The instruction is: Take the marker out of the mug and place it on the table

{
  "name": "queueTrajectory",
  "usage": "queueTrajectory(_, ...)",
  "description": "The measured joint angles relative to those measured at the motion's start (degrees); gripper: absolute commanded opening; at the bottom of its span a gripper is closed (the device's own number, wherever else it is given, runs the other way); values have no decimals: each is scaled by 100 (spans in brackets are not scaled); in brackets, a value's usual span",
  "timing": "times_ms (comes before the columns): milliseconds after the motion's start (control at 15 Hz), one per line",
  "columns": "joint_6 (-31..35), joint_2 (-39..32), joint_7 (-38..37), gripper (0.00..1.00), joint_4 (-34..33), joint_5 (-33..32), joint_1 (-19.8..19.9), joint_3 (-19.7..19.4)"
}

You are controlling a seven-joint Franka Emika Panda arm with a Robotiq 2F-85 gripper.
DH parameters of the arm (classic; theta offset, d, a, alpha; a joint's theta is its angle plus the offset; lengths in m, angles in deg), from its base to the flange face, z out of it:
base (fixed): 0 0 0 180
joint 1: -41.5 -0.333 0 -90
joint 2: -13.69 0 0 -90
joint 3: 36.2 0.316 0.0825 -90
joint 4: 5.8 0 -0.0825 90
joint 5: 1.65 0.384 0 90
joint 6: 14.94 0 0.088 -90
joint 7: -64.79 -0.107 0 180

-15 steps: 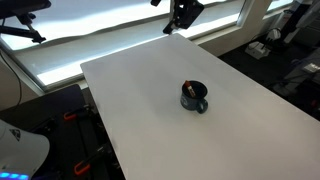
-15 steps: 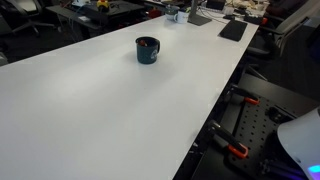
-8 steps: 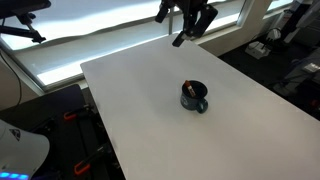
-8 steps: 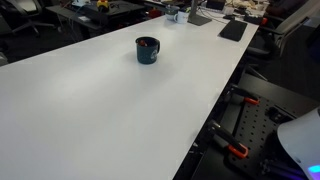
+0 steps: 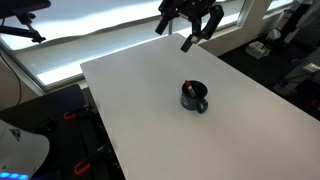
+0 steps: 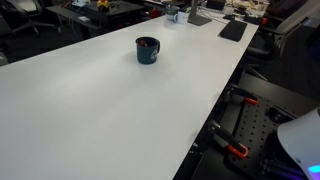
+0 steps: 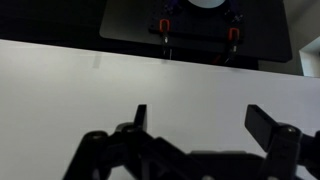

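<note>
The fingers (image 7: 264, 122) stand wide apart, holding nothing, over the table (image 7: 60, 90), well apart from the mug (image 5: 194, 97)

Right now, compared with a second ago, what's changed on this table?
The gripper has dropped further into view above the far edge of the table, jaws open and empty. The mug, with the marker inside, has not moved.

Orange clamps (image 6: 237, 152) sit on a black frame (image 6: 255, 125).
</note>
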Motion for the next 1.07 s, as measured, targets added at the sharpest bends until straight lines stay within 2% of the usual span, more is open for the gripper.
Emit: queueTrajectory(1067,-31,-32,4,100,-72,-2,13,-2)
